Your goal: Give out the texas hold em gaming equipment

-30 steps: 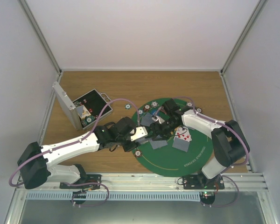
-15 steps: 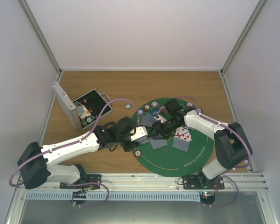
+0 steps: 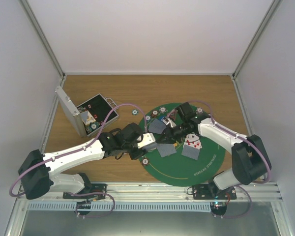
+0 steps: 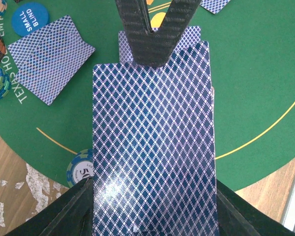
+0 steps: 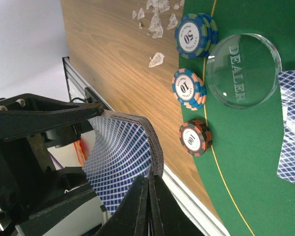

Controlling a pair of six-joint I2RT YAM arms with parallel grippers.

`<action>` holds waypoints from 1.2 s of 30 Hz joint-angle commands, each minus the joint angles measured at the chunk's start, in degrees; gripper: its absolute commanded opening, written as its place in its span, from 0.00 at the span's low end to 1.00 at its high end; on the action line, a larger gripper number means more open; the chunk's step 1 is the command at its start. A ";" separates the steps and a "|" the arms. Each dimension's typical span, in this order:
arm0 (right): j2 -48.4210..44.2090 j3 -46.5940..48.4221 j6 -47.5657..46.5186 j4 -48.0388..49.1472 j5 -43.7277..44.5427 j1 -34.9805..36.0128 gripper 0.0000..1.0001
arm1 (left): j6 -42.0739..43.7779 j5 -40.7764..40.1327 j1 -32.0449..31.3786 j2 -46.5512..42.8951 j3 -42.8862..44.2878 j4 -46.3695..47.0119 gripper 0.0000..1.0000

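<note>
— While clamped on the deck (image 4: 155, 147), hung over the mat's (image 3: 179, 173) near-left rim. Meant the left gripper (image 3: 149, 141): closed on the deck's two long sides, backs up.

— And the right gripper (image 5: 148, 189)?

— Reached in from the opposite side. Pinched shut on the deck's far end, fingers (image 4: 150, 29) pressed together there. Bowed the cards upward at that end, going by the right wrist view. Could not count the cards caught.

— Any contact between the two grippers?

— Stood apart, joined only through the deck.

— Elsewhere on the mat?

— Found overlapped face-down cards (image 4: 49, 64) left of the deck in the left wrist view, just beside a blue token (image 4: 29, 18) marked SMALL BLIND. Saw face-up cards (image 3: 192, 141) with red pips nearer the mat's middle, and a single card (image 3: 191, 151), back up, just beside them on the near side.

— Chips?

— Counted three chip stacks (image 5: 187, 88) along the mat's rim, with a clear dealer button (image 5: 243, 69) just beside the blue-and-green one.

— Off the mat?

— Spotted the case (image 3: 96, 117) open on the table (image 3: 137, 93), well left of the deck, lid raised.
</note>
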 commanded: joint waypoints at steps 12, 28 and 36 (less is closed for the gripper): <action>-4.57 -2.92 2.13 3.12 -2.95 -4.79 0.01 | 0.20 -0.57 -0.38 -1.66 0.06 2.92 0.56; -2.43 -3.24 1.47 3.97 -6.26 -3.83 0.01 | 0.20 -0.86 -0.43 -2.18 -0.22 3.18 0.56; -0.83 -3.15 2.18 5.08 -6.99 -2.77 0.08 | 0.21 -1.21 -0.43 -2.40 -0.50 3.29 0.56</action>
